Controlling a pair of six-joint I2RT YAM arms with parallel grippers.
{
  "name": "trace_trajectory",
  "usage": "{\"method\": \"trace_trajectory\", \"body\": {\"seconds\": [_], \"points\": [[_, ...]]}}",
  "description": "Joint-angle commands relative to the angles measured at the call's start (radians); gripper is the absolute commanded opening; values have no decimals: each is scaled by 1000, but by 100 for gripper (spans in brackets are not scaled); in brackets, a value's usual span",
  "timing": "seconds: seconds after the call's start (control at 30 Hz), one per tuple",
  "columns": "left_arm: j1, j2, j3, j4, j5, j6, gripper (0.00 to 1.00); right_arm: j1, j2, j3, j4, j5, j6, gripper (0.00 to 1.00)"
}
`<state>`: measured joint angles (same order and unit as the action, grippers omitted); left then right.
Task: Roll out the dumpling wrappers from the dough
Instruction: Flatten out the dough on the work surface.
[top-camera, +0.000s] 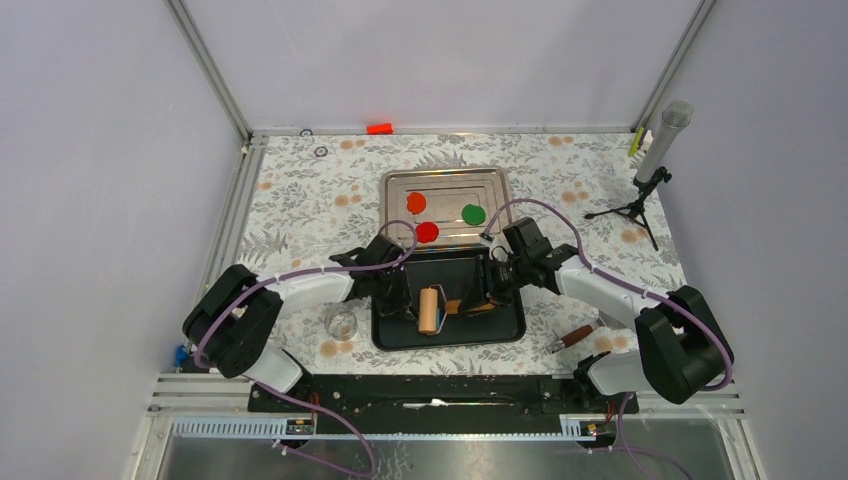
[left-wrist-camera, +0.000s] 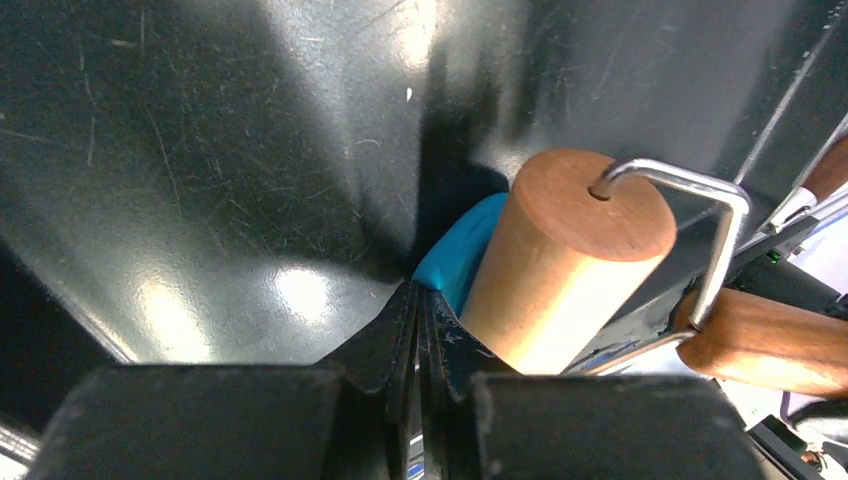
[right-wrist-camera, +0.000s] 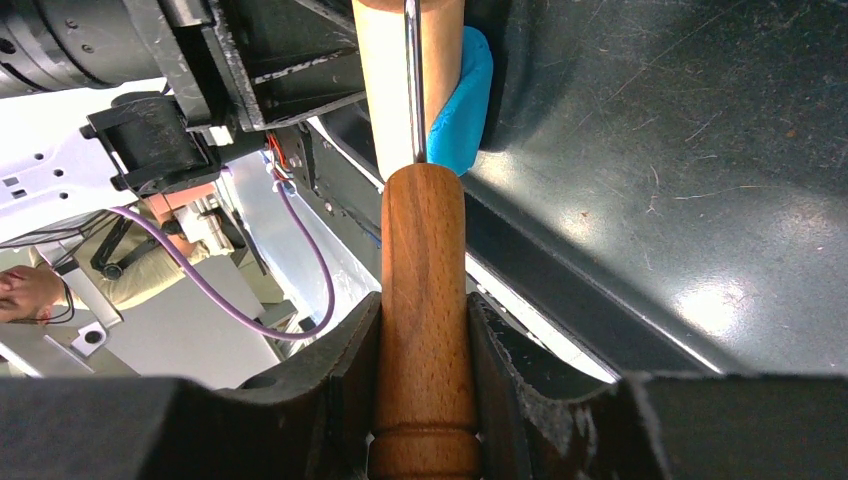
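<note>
You are getting bright, even overhead light in the top view, and the arms are casting only short, soft shadows on the table (top-camera: 300, 200). In the left wrist view the black tray (left-wrist-camera: 200, 150) is throwing back 3 white glare patches, while the left claw (left-wrist-camera: 418, 300) is sitting dark and blurred along the bottom edge. In the right wrist view the right claw (right-wrist-camera: 425, 310) is blurring around the wooden handle (right-wrist-camera: 425, 230), the white background is overexposing, and the blue dough (right-wrist-camera: 462, 100) is showing sharper.
</note>
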<state>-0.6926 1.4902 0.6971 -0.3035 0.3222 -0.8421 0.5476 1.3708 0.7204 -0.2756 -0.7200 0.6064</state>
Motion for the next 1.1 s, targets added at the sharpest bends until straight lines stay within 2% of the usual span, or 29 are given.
{"method": "trace_trajectory", "body": {"seconds": [0.0,0.3,0.6,0.8,0.93,1.07], "points": [[-6,34,33,43,6,0,6,5,-2,11,-37,30,-28,0],[-7,48,38,1,-47,-14,6,5,-38,24,-44,-32,-29,0],[-7,84,60,-3,-46,-6,6,5,-81,82,-42,-175,4,0],[-7,93,64,-6,-47,-2,6,5,-104,63,59,-241,86,0],[-7,85,58,-11,-51,0,6,5,-121,69,54,-216,97,0],[-7,59,57,-14,-47,-3,6,2,-132,99,-59,-88,50,0]]}}
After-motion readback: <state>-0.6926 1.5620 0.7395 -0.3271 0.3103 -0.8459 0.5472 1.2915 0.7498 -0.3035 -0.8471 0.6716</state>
